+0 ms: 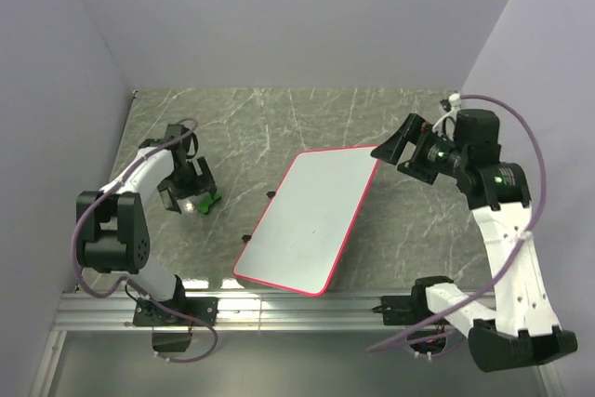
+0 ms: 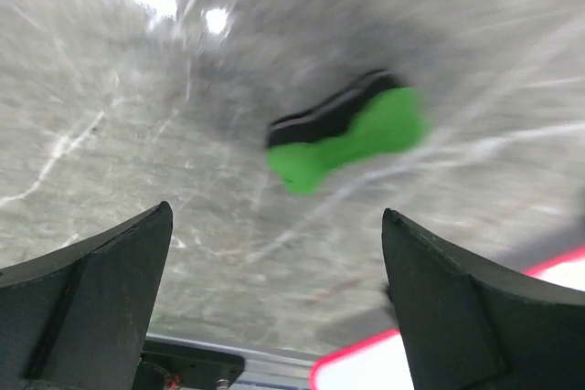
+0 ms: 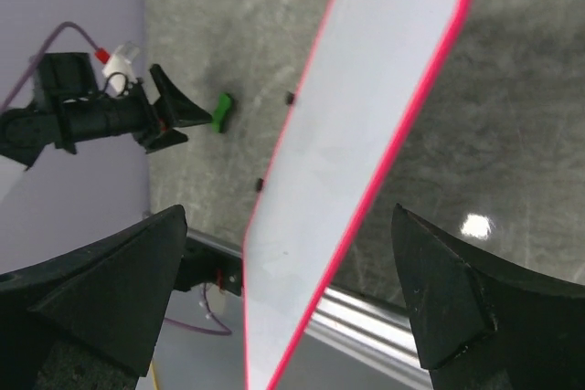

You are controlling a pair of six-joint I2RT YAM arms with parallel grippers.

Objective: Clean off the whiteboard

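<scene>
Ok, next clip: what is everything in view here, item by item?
whiteboard: one, white with a red-pink rim, propped up over the middle of the table, set at an angle
eraser: one, green with a black layer, on the table left of the whiteboard, apart from it
small bits: two, black, on the table by the whiteboard's left edge; too small to identify
table: one, grey marbled
rail: one, silver, along the table's near edge
left arm: one, white and black, over the eraser, jaws open, holding nothing
right arm: one, white and black, by the whiteboard's far right corner, jaws open, holding nothing
</scene>
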